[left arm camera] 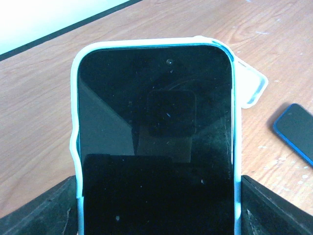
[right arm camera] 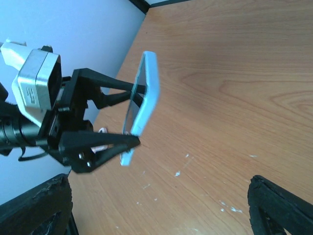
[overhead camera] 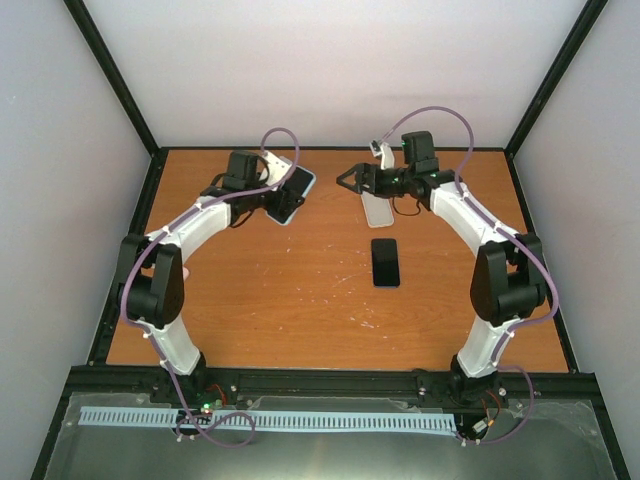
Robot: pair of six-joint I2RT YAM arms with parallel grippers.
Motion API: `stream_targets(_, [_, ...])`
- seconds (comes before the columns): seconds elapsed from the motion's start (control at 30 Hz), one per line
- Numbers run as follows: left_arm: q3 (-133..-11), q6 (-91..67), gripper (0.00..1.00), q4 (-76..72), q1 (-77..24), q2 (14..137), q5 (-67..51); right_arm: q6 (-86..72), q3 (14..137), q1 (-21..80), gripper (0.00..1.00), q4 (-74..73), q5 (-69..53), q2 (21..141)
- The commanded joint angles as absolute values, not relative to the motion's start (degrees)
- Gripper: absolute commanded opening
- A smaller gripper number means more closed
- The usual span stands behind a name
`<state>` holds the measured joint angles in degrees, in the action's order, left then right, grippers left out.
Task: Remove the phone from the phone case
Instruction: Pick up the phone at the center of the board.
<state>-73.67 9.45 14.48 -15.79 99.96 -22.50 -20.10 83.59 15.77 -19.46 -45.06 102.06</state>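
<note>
Orange-brown wood covers the table (overhead camera: 300, 300), and both arms reach to its far side. My left arm (overhead camera: 175, 250) curves in from the left, my right arm (overhead camera: 490, 240) from the right, and their wrists face each other near the back wall.

My left gripper (overhead camera: 274, 193) is clamped across a phone case (left arm camera: 146, 44), one finger on each long side. It holds the case up off the wood and tilted. The phone (left arm camera: 156, 122) sits inside that pale blue case, its dark screen towards the left wrist camera. The rim wraps all the edges I can see, though it bows outward a little along one long side.

My right gripper (overhead camera: 346, 181) points at the held phone from the right with its jaws spread wide. It grips nothing and stands near the case without touching it.

A clear, empty case (overhead camera: 378, 210) lies flat on the table just below the right gripper. A second dark phone (overhead camera: 385, 262) with a blue edge lies flat nearer to me, just beside that clear case.
</note>
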Motion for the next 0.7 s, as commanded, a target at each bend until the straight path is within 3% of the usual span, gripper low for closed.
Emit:
stream_targets(0.0, [-76.7, 3.9, 0.47, 7.2, -19.9, 98.2, -20.7, -25.5, 85.6, 18.0, 0.95, -16.1, -44.5, 104.4])
stream_targets(0.27, [-78.2, 3.0, 0.46, 5.5, -25.6, 97.8, -18.0, -31.4, 86.8, 20.9, 0.82, -14.0, -42.1, 106.8])
stream_targets(0.67, [-78.6, 2.9, 0.45, 4.0, -27.5, 97.5, -17.4, -36.3, 87.3, 22.6, 0.50, -9.8, -44.5, 109.5])
